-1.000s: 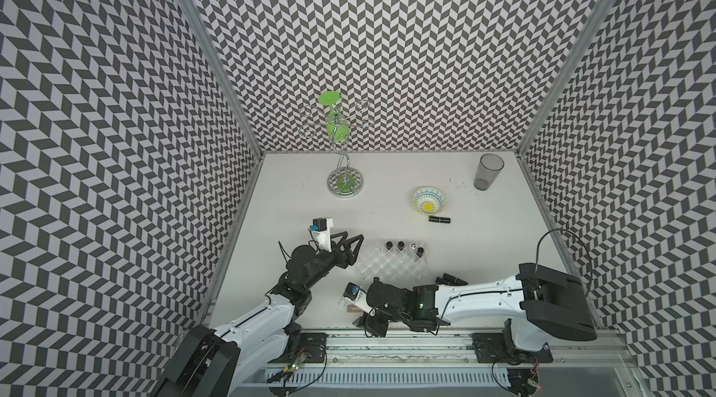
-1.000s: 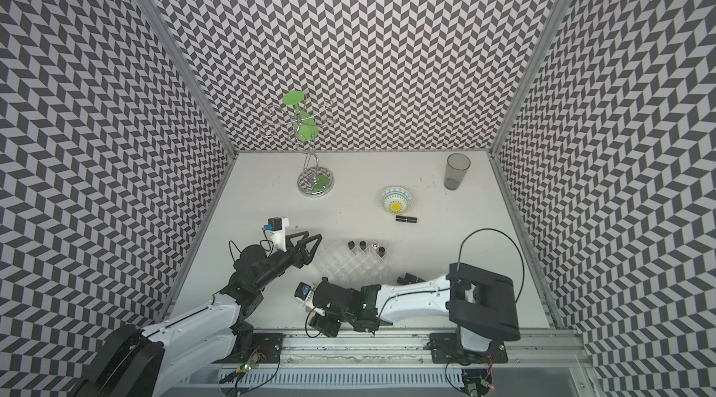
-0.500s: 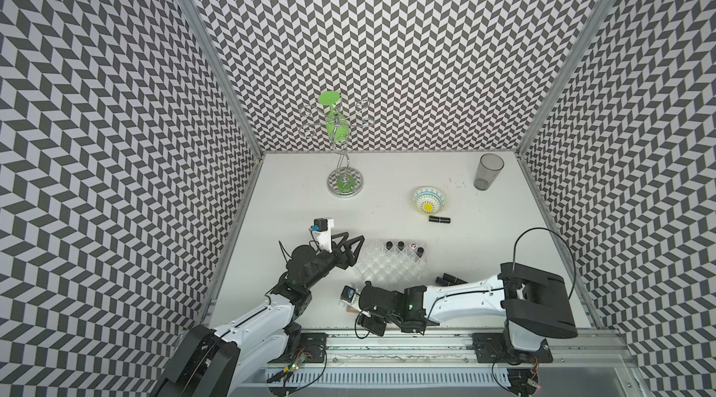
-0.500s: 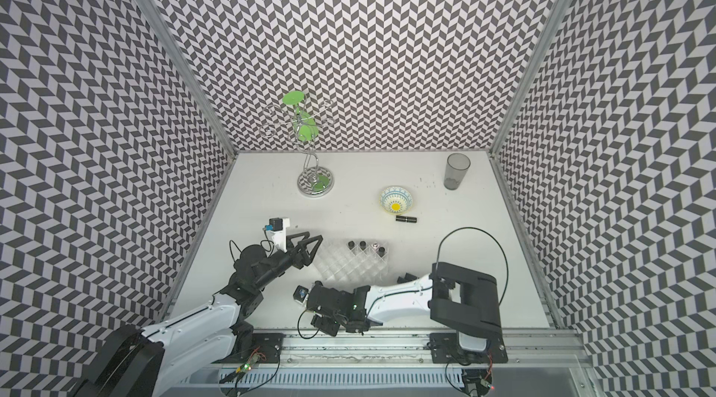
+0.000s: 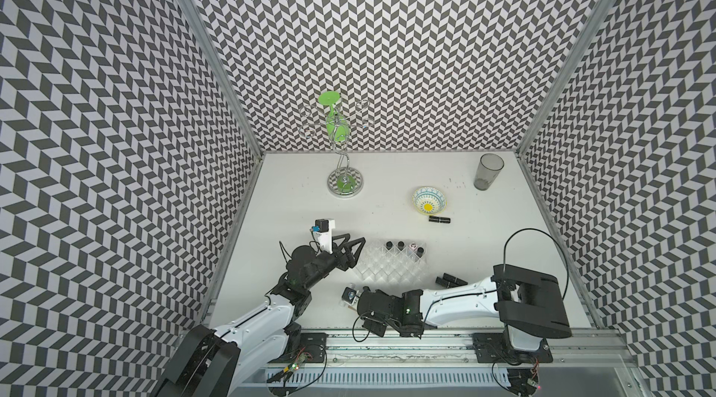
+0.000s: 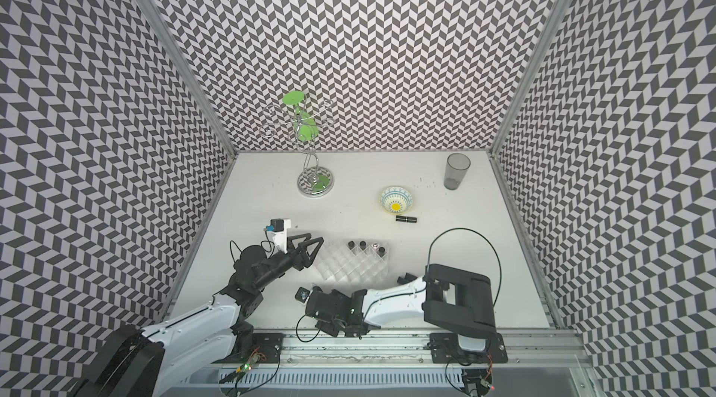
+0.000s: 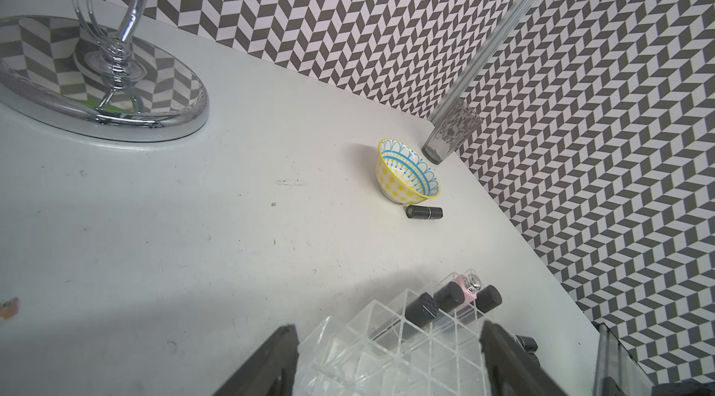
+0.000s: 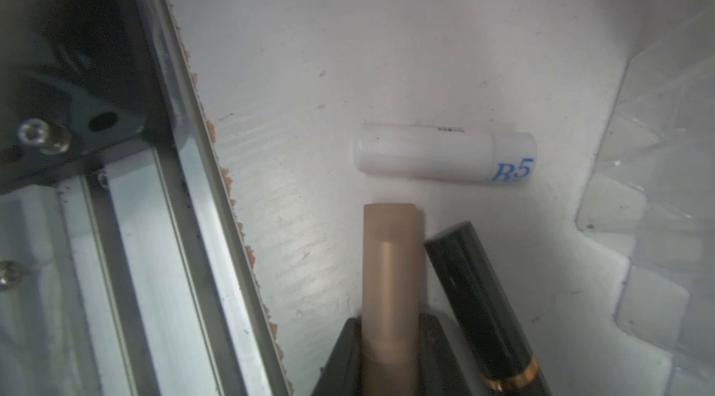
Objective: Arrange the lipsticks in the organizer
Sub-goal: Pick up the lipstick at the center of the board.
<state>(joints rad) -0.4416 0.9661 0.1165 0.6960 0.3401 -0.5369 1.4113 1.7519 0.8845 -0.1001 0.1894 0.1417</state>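
Observation:
The clear organizer stands near the table's front. Several lipsticks stand in its back row, black ones and a pink one. My left gripper is open, its fingers on either side of the organizer's left end. Low by the front edge, my right gripper is shut on a beige lipstick. A white lipstick lies just past its tip and a black gold-banded one beside it. Loose black lipsticks lie by the bowl and right of the organizer.
A patterned bowl and a grey tumbler stand at the back right. A chrome stand holding a green glass is at the back. The aluminium rail runs close beside my right gripper.
My right arm has drawn left toward the front edge and its jaws have closed on the beige lipstick. The left arm has not moved.

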